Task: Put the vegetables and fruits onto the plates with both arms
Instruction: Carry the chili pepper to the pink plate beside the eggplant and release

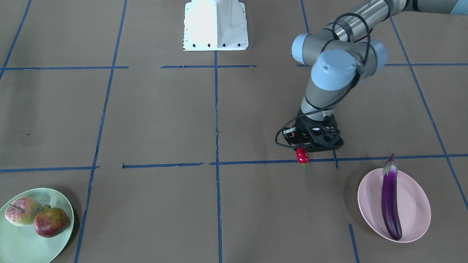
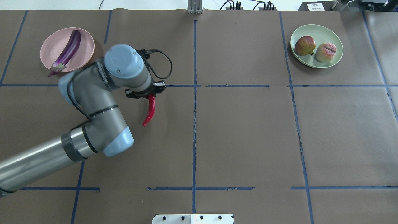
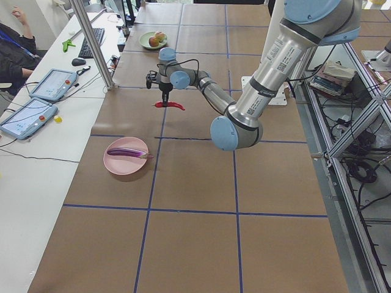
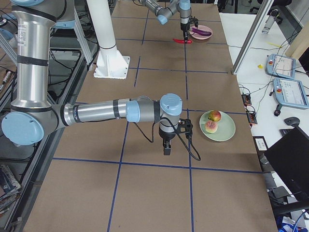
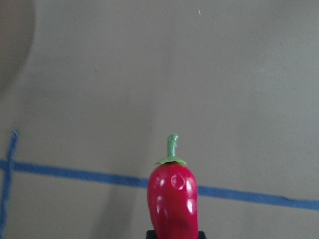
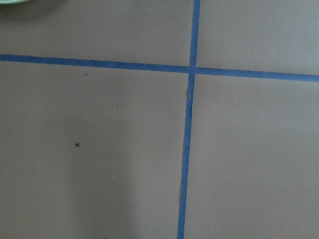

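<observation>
My left gripper (image 2: 149,93) is shut on the red chili pepper (image 2: 150,110) near its green stem and holds it above the table, a short way from the pink plate (image 2: 84,40). The pepper also shows in the left wrist view (image 5: 172,204) and the front view (image 1: 302,156). The purple eggplant (image 2: 67,51) lies across the pink plate. The dark red fruit (image 2: 305,45) and the pale peach-like fruit (image 2: 325,52) sit on the green plate (image 2: 317,31). My right gripper (image 4: 166,147) shows only in the right side view, high over bare table beside the green plate; I cannot tell whether it is open.
The white base block (image 1: 215,25) stands at the robot's edge of the table. Blue tape lines (image 2: 194,109) cross the brown table cover. Tablets (image 3: 30,116) and a metal post (image 3: 95,43) stand along the operators' side.
</observation>
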`<state>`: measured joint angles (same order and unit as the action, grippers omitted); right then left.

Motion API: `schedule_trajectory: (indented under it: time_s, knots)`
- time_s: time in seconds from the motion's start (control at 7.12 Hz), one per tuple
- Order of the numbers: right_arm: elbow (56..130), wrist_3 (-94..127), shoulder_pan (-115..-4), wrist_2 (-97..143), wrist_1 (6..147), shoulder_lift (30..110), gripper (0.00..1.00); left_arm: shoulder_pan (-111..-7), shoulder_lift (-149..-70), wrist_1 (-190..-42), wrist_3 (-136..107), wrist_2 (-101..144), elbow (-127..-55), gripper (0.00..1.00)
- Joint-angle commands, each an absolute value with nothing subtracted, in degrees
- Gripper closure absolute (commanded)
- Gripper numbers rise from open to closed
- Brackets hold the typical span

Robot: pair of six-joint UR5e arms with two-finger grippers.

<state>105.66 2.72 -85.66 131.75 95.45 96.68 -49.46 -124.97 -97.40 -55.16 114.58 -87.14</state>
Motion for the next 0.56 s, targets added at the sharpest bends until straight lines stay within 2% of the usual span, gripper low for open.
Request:
schedule_trajectory:
  time_s: [0.0,0.28,0.42]
  knots:
    - [105.6,2.8,-85.6,131.7,95.4,96.7,0.00,-58.9,-125.0,-98.0,-37.1,118.5,-77.2,1.00]
    - [105.6,2.8,-85.6,131.7,95.4,96.7,0.00,-59.7,-127.1,-108.7,-35.0,118.1,-63.4,1.00]
    - [105.6,2.8,-85.6,131.7,95.4,96.7,0.00,-59.8,-130.9,-113.2,-35.1,118.0,-54.8,1.00]
